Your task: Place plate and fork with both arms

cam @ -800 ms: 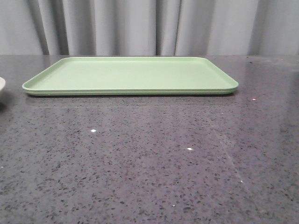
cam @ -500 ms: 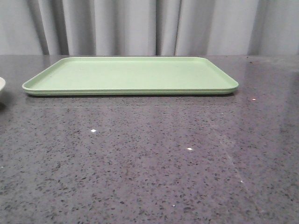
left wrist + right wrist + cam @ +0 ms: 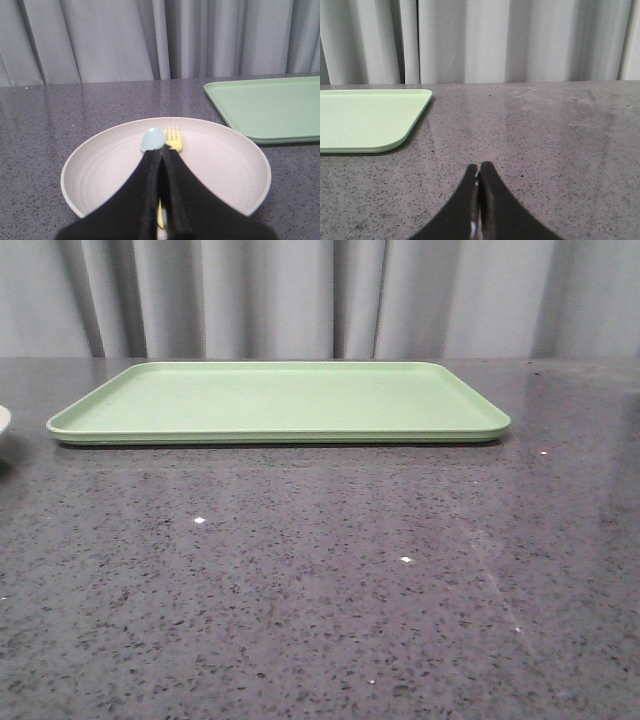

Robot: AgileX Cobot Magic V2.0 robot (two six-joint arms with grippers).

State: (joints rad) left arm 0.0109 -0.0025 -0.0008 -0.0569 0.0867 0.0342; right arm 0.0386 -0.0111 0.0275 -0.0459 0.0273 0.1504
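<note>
On my left, the plate [image 3: 165, 165] sits on the table [image 3: 320, 580] beside the tray [image 3: 280, 400], carrying the fork [image 3: 173, 140] and a spoon [image 3: 152, 139], probably staged for pickup. My left hand [image 3: 163, 150] hangs clenched over it, seemingly empty. My right hand [image 3: 479, 172] is clenched, holding nothing. The front view hasn't changed from a moment ago.

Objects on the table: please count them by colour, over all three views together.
Green: 1, the tray
Cream: 1, the plate
Yellow: 1, the fork
Pale blue: 1, the spoon
Total: 4
</note>
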